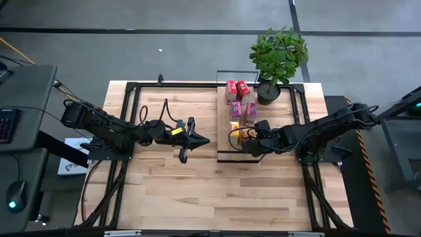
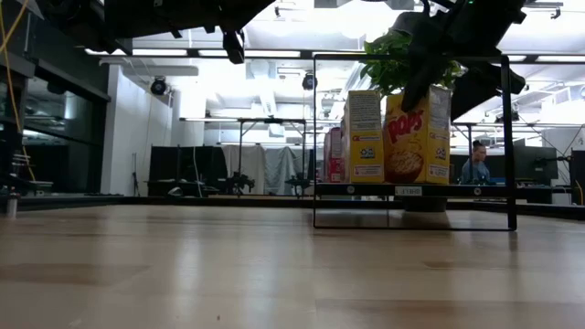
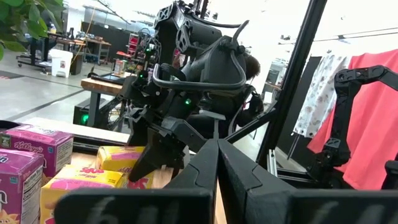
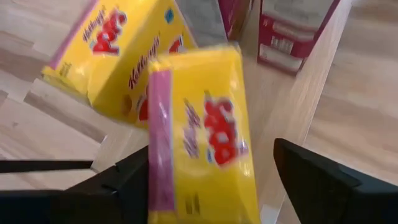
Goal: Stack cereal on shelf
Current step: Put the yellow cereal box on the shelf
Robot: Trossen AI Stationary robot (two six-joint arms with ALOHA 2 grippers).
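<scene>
1. Left end effector (image 1: 192, 139): fingers pressed together, holding nothing; it hovers above the table (image 1: 171, 191), well clear of the shelf's near long edge. Waiting.
2. Right end effector (image 1: 248, 137): at the shelf's near end, fingers (image 4: 317, 180) apart, flanking a yellow cereal box (image 4: 202, 134); whether they touch it I cannot tell.
3. Shelf (image 1: 223, 125): narrow plank raised on a black frame.
4. Second yellow box (image 1: 234, 126): just beyond the first, standing on the shelf.
5. Pink-purple boxes (image 1: 243, 110), then red boxes (image 1: 237, 89): farther along the shelf toward the potted plant (image 1: 278, 56).
6. Handling note: likely best to set the box square beside its twin, part the fingers fully, and withdraw without nudging neighbours.
</scene>
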